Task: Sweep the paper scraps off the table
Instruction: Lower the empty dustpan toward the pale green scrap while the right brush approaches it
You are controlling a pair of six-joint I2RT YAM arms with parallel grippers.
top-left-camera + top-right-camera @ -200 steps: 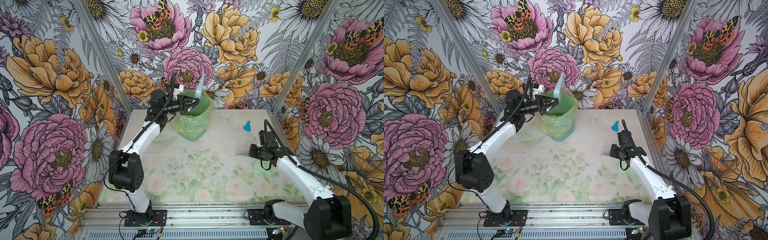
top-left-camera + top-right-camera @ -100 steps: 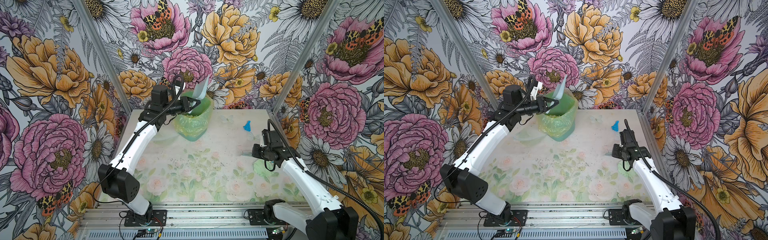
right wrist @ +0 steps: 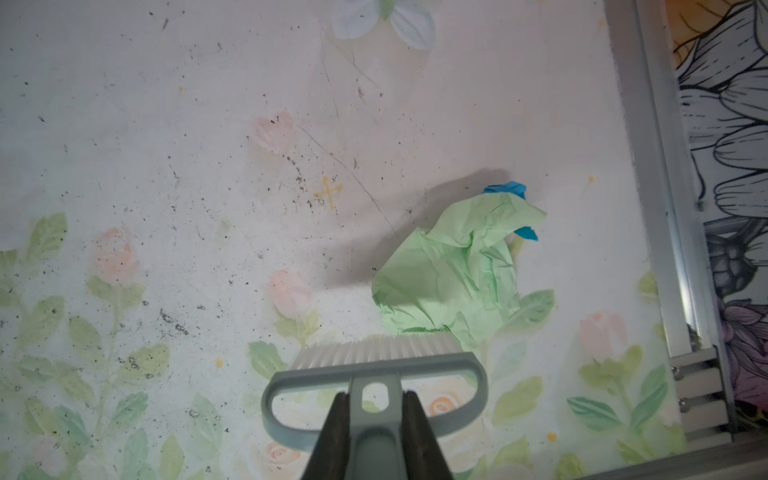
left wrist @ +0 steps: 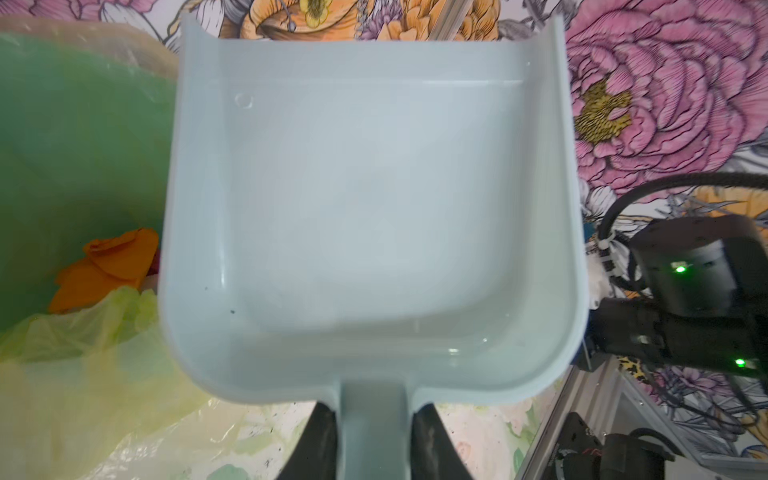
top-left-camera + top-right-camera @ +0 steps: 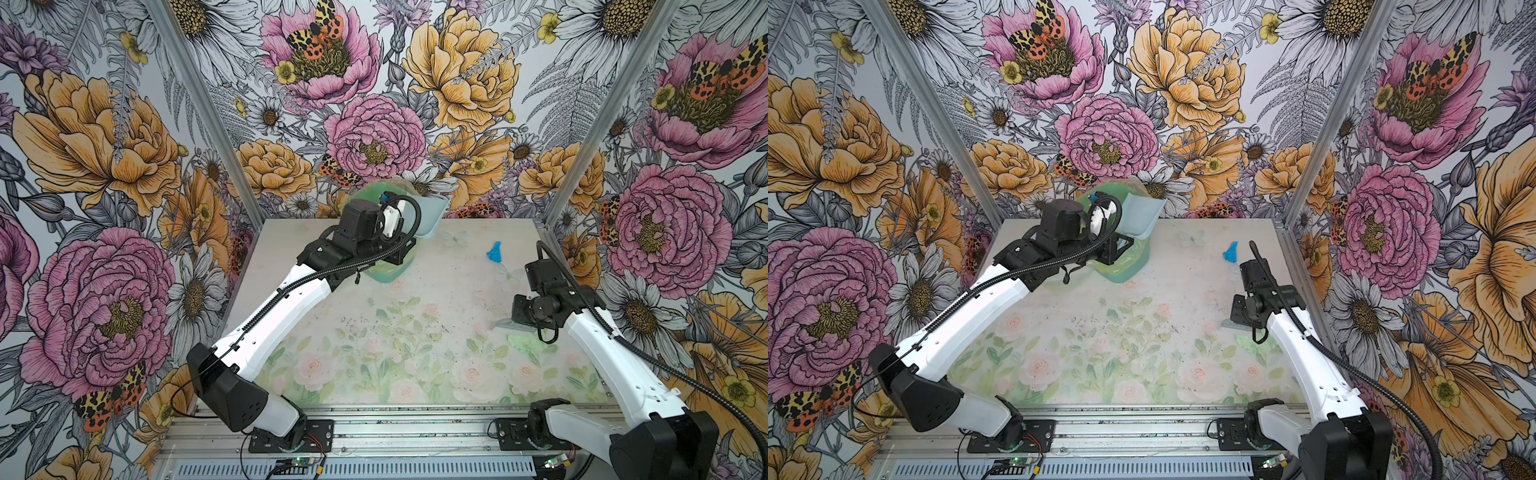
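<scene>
Right gripper [image 3: 374, 419]: both fingers [image 3: 336, 419] are clamped on the handle of the grey-blue brush [image 3: 374, 365]. The bristles point down at the table [image 3: 166, 124]. A crumpled pale green paper scrap [image 3: 453, 266] lies just beyond the bristle tips, not touching them. A small blue piece [image 3: 509, 189] shows at the green scrap's far edge, in contact with it. Dark specks are scattered over the tabletop around the brush.

The right arm is bent and its wrist is low over the right side of the table.

In both top views, a separate blue paper scrap [image 5: 494, 252] [image 5: 1230, 252] lies farther back, near the right frame and well apart from the brush.

Left gripper [image 4: 372, 440]: the fingers are clenched on the handle of the pale blue dustpan [image 4: 374, 208]. The dustpan is raised beside the green-lined bin [image 5: 386, 272]. An orange paper scrap [image 4: 108, 266] lies inside the bin.

The left arm reaches to the far edge, and its wrist hides most of the bin in both top views.
</scene>
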